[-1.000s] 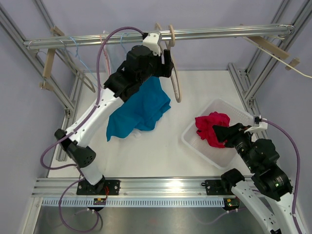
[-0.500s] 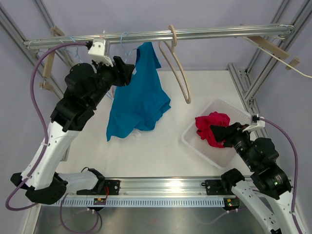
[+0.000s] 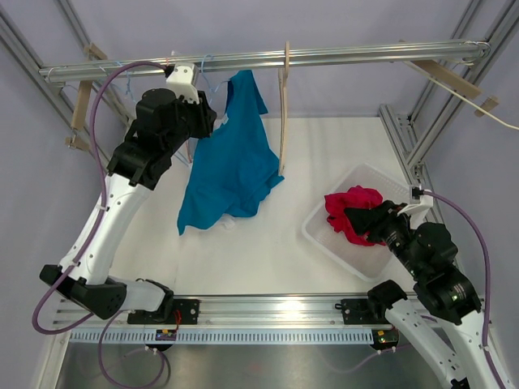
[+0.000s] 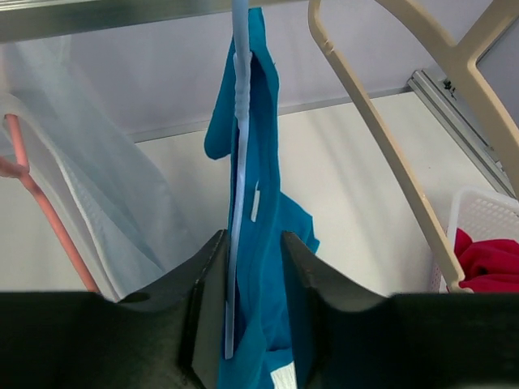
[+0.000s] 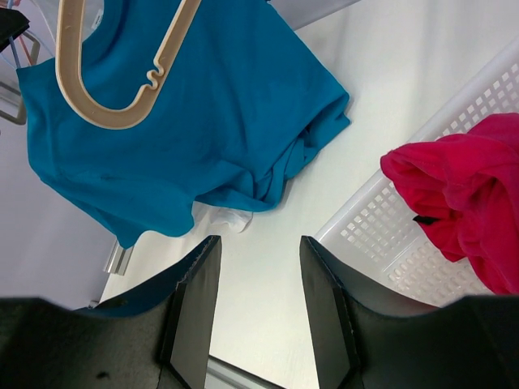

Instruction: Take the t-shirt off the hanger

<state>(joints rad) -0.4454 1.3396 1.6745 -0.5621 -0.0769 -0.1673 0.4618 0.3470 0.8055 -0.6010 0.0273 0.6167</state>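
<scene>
A teal t-shirt (image 3: 233,158) hangs from the top rail (image 3: 365,55) on a thin light-blue hanger (image 4: 239,138), its lower part resting on the table. In the left wrist view the t-shirt (image 4: 272,203) and the hanger's lower arm sit between the fingers of my left gripper (image 4: 251,239), which is open around them. In the top view my left gripper (image 3: 211,121) is at the shirt's upper left edge. My right gripper (image 5: 255,243) is open and empty above the basket (image 3: 324,237).
An empty wooden hanger (image 3: 282,105) hangs from the rail just right of the shirt. A white basket (image 5: 389,227) at the right holds a red garment (image 3: 354,209). A pink hanger (image 4: 49,211) and more hangers (image 3: 81,105) hang at the left.
My left arm swung away from the wooden hanger to the left, then came back right so its jaws straddle the shirt and blue hanger. The wooden hanger swung. The right gripper barely shifted.
</scene>
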